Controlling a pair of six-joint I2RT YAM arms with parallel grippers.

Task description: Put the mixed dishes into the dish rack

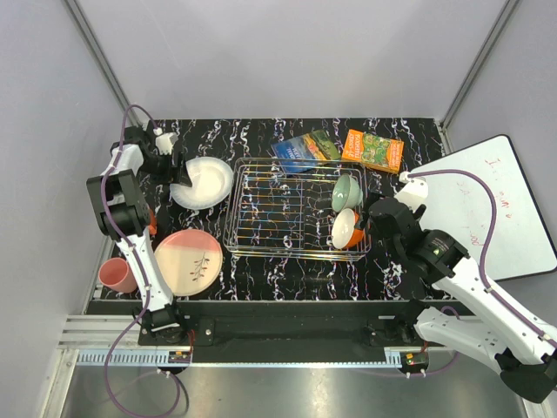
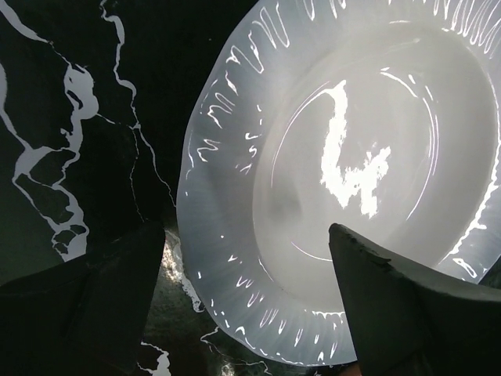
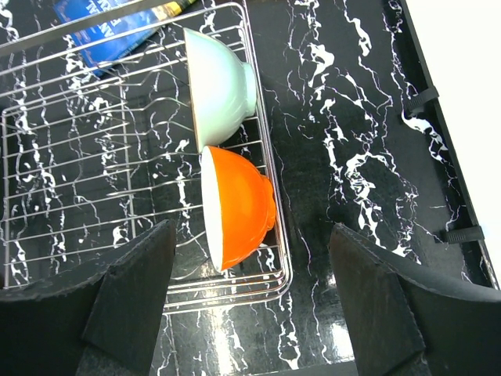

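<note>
White plate [image 1: 202, 181], upper left of the top view beside the rack [image 1: 270, 213], looks the step in hand: left gripper [image 2: 244, 258] spread astride its rim, so next calls for closing & lifting w/o slip; right gripper [image 3: 252, 235] spread, empty.

Top external view: high behind the near edge of the desk [image 1: 218, 131], facing down and forward, whole desk in frame. Left wrist view: very close over the white plate [image 2: 352, 180], left tool [image 2: 243, 258] at the bottom of the frame. Right wrist view: higher up, looking down on the right end of the dish rack [image 3: 78, 172] with the pale green bowl [image 3: 219, 86] and orange bowl [image 3: 239, 207]; both wrist patches also show in the top view.
</note>
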